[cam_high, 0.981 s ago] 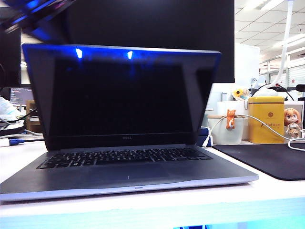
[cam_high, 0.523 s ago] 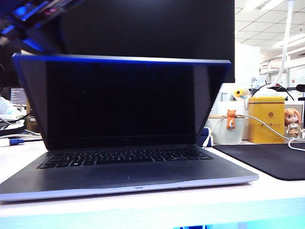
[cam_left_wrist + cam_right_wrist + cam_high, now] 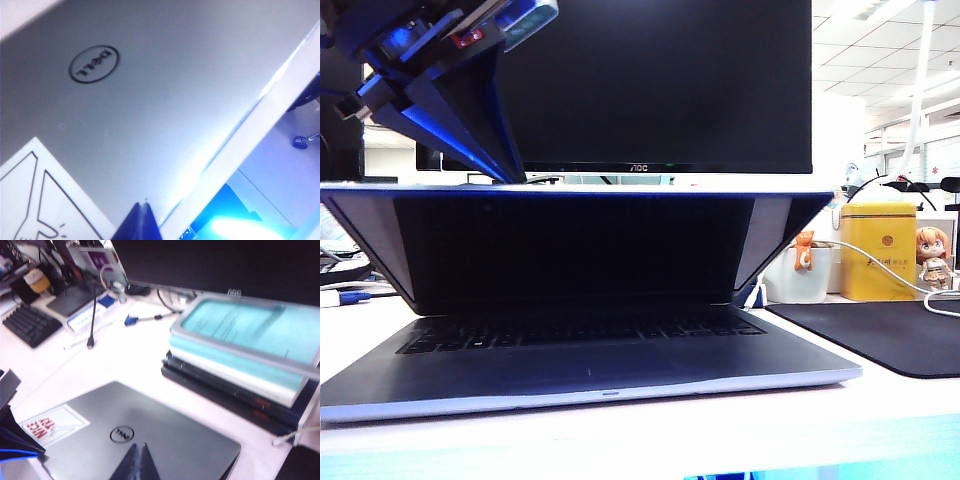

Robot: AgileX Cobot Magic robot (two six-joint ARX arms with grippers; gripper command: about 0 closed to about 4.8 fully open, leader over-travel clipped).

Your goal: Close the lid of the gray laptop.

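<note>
Pressing down from the upper left of the exterior frame, the left gripper (image 3: 510, 172) is resting its closed dark-blue fingertips on the top edge of the lid (image 3: 575, 250), which is leaning far forward over the black keyboard (image 3: 580, 328) of the gray laptop (image 3: 590, 375). The laptop is sitting at the front centre of the white desk (image 3: 650, 430), directly before the black AOC monitor (image 3: 660, 85). In the left wrist view the fingertips (image 3: 140, 222) are pinched together on nothing, touching the lid's silver back (image 3: 165, 85) near its round Dell emblem (image 3: 94, 64) and a white sticker (image 3: 45, 205). The right gripper (image 3: 135, 462) is hovering above the lid (image 3: 150, 440), its tips likewise pinched together and empty, with a stack of books (image 3: 240, 365) lying beyond the laptop, below the monitor. A yellow tin (image 3: 878, 250) and a figurine (image 3: 932, 255) are standing at the right of the exterior frame.
</note>
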